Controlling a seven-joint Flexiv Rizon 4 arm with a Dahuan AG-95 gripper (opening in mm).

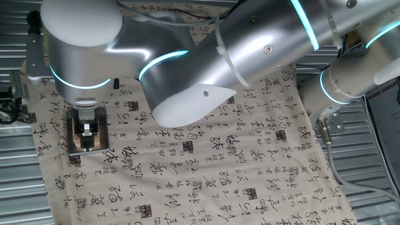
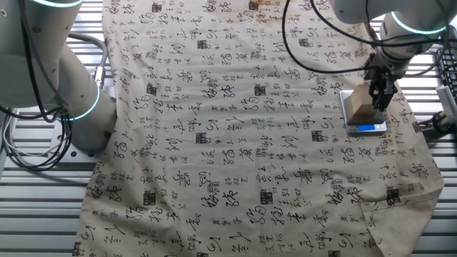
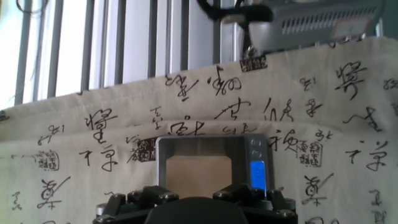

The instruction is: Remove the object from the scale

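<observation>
Block (image 2: 362,104) sits on scale (image 2: 365,128), not yet removed. Pincer (image 2: 378,91) directly over block; grip state unclear, cannot tell. Left: grasp, lift, set block on worktop (image 2: 235,128).

Silver arm (image 1: 262,44), cyan-lit joint rings

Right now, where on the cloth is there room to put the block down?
Most of the cloth is bare: the whole middle, and the stretch toward the silver arm base. The only crowded spot is the corner where the end effector hangs at the block on the scale, near the cloth's edge.
</observation>
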